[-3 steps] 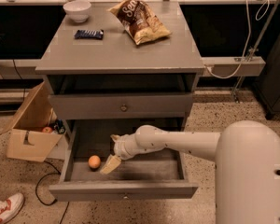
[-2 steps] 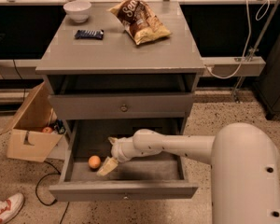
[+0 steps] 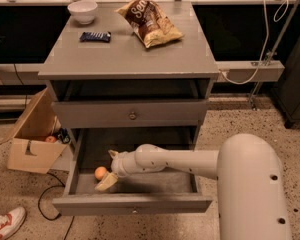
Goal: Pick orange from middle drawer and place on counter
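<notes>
The orange [image 3: 100, 173] lies in the left part of the pulled-out middle drawer [image 3: 135, 204], below the closed knobbed drawer front [image 3: 132, 116]. My gripper [image 3: 108, 169] is inside the open drawer, reaching in from the right. It is open, with one finger behind the orange and one in front, and the fruit sits at its fingertips. I cannot tell if the fingers touch it. The counter [image 3: 125, 54] is the grey top slab of the cabinet above.
On the counter stand a white bowl [image 3: 83, 10], a dark snack bar [image 3: 95, 36] and a chip bag [image 3: 149, 22]. A cardboard box [image 3: 32, 134] with a small red fruit [image 3: 50, 139] sits on the floor at the left. A shoe [image 3: 4, 223] and cables lie nearby.
My gripper has moved a little to the left inside the drawer, closer around the orange. The orange has not moved.
</notes>
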You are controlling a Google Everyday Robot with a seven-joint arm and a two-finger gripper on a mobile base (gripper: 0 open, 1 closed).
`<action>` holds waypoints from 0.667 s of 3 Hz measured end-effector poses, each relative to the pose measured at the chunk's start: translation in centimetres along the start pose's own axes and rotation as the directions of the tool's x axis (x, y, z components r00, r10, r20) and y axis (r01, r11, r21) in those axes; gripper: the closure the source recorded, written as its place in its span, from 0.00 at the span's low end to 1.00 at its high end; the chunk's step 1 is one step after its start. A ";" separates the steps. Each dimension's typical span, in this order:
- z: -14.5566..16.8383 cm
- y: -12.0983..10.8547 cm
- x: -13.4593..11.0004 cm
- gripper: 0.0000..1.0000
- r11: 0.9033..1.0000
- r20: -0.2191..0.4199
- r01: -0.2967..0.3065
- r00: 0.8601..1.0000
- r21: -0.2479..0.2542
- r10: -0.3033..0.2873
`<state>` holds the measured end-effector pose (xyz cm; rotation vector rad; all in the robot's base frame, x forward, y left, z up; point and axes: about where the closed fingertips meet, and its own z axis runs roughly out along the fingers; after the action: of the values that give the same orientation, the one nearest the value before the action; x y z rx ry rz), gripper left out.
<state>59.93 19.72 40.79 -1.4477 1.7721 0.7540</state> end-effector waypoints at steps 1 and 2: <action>1.9 0.3 0.1 0.00 1.000 -0.011 0.002 1.000 -0.005 -0.003; 3.0 0.3 0.2 0.00 1.000 -0.022 0.005 1.000 -0.016 -0.005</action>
<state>60.12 22.06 38.94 -1.4756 1.7819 0.7541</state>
